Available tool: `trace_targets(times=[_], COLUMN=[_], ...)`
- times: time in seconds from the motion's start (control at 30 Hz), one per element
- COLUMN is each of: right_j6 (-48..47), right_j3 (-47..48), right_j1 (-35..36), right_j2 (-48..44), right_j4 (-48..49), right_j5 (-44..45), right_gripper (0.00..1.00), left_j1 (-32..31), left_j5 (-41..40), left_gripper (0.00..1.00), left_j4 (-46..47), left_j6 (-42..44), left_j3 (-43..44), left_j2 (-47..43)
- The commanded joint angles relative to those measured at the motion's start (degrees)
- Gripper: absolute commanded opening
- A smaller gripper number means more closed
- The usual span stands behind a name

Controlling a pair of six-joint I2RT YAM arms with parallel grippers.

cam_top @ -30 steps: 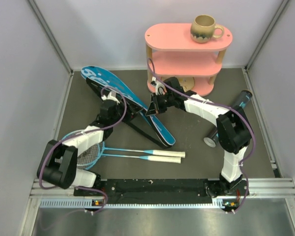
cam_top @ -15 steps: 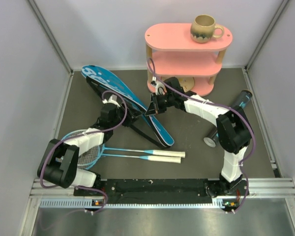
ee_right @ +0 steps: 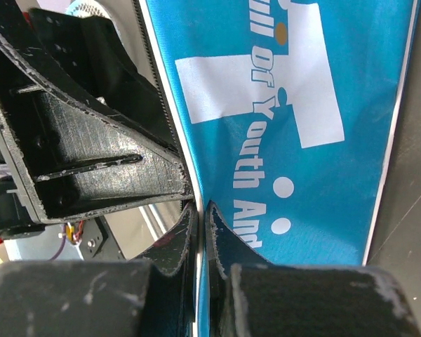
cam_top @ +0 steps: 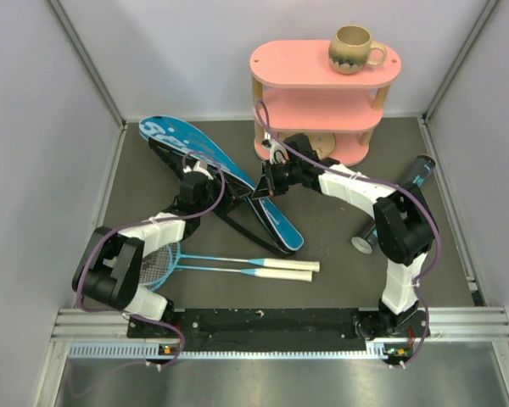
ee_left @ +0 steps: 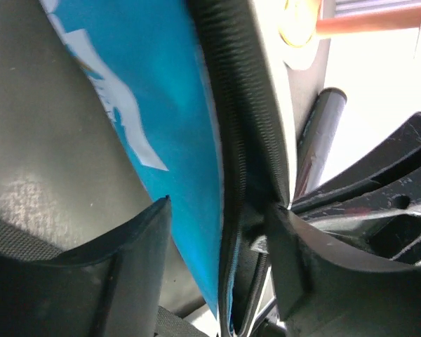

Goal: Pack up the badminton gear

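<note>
The cover (cam_top: 205, 161) lies slantwise from eleven o'clock toward the middle of the table (cam_top: 322, 242). Two rackets (cam_top: 237, 265) lie side by side at seven o'clock. The shelf (cam_top: 276, 64) stands at one o'clock, with a mug (cam_top: 354, 48) on its top tier. The tube (cam_top: 422, 170), partly hidden, seems to slant at three o'clock.

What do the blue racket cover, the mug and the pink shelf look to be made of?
The blue racket cover looks like thin synthetic fabric, slightly glossy, with white printed lettering and a black zipper edge. The mug looks like glazed ceramic: speckled beige, soft sheen. The pink shelf looks like matte painted wood or board; a pale wooden upright shows at its side.
</note>
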Motion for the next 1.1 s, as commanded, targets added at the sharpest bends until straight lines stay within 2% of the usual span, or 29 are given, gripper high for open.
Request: trace_targets(times=[0.0,0.03,0.07,0.17,0.27,0.3,0.47,0.7,0.73,0.9,0.93,1.03,1.07], right_j6=[0.0,0.0,-0.2,-0.5,1.2,3.0,3.8,-5.1,-5.7,-6.7,-6.7,-7.7,-8.1], right_j3=[0.3,0.2,0.3,0.5,0.2,-0.1,-1.4,0.0,0.5,6.9,8.5,12.5,13.6], right_j1=[1.1,1.1,1.0,1.0,1.1,1.0,1.4,7.2,7.8,10.0,10.0,9.9,9.9], right_j2=[-4.0,-4.2,-4.4,-5.0,-5.5,-5.7,-8.0,-6.0,-5.4,0.0,0.7,3.9,4.9], right_j4=[3.3,3.3,2.7,2.3,2.4,2.9,2.2,1.2,1.1,-2.4,-2.7,-2.9,-3.5], right_j5=[-0.8,-0.2,0.5,3.4,7.2,10.5,21.6,29.7,29.9,35.0,35.3,35.4,37.9], right_gripper=[0.0,0.0,0.0,0.0,0.0,0.0,0.0,0.01,0.08,0.3,0.39,0.47,0.47], left_j1=[-0.7,-0.8,-0.7,-0.7,-0.7,-0.7,-0.7,-2.3,-2.6,-4.3,-4.4,-4.7,-4.8], left_j5=[-0.5,-1.5,-2.1,-6.8,-12.0,-13.0,-18.4,-13.7,-13.1,-11.9,-11.8,-11.8,-12.2], left_gripper=[0.52,0.48,0.38,0.27,0.11,0.0,0.0,0.0,0.0,0.0,0.0,0.0,0.0], left_j4=[1.6,1.2,0.7,-4.0,-9.6,-11.2,-17.6,-22.3,-22.4,-22.1,-22.1,-21.3,-21.2], left_j6=[1.5,1.8,3.0,8.0,14.5,16.2,25.0,27.3,27.1,26.1,25.9,25.2,25.2], left_j3=[3.9,3.8,3.5,3.2,3.4,3.9,4.5,9.3,9.9,12.8,12.8,12.5,12.3], left_j2=[1.3,1.1,0.6,-2.3,-5.5,-6.9,-11.4,-15.3,-15.2,-13.8,-13.6,-13.2,-13.2])
